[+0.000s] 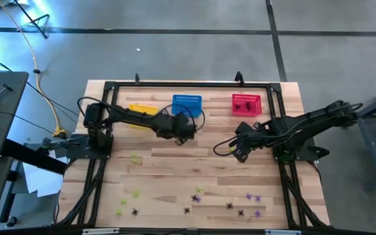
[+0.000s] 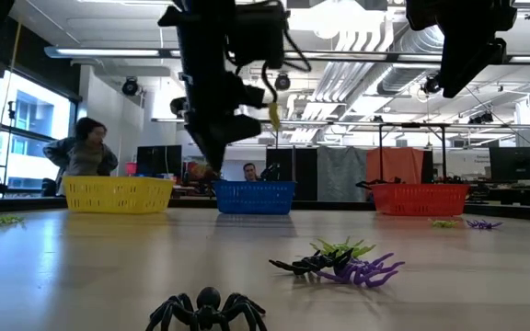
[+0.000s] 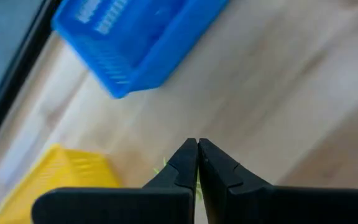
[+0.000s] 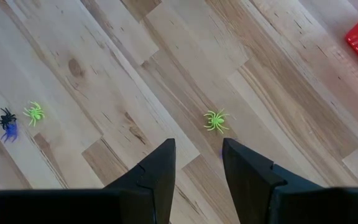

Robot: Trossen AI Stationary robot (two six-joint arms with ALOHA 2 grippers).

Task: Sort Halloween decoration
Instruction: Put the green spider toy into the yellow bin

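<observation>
My left gripper [image 1: 185, 130] hovers over the table just in front of the blue basket [image 1: 187, 106], shut, with slivers of a yellow-green spider [image 3: 163, 165] showing beside its fingertips. My right gripper [image 1: 237, 152] stands open above the table's right middle, a yellow-green spider [image 4: 216, 121] lying on the wood just ahead of its fingers [image 4: 160, 163]. More purple, black and yellow-green spiders [image 1: 198, 197] lie scattered along the near edge. The yellow basket [image 1: 142, 112] and the red basket [image 1: 247, 104] stand at the back. My left gripper pinches the yellow-green spider between its two fingertips [image 3: 188, 155], slanting down from the table's left. Only thin green bits [image 3: 197, 190] show at the seam and beside the fingers; which part is held is hidden by the fingers. The spider is clear of the table.
A black frame [image 1: 188, 85] runs around the wooden table. The three baskets stand in a row at the far edge. Two yellow-green spiders [image 1: 134, 157] lie left of centre. In the low view a black spider [image 2: 207, 311] lies nearest, and people sit in the room behind.
</observation>
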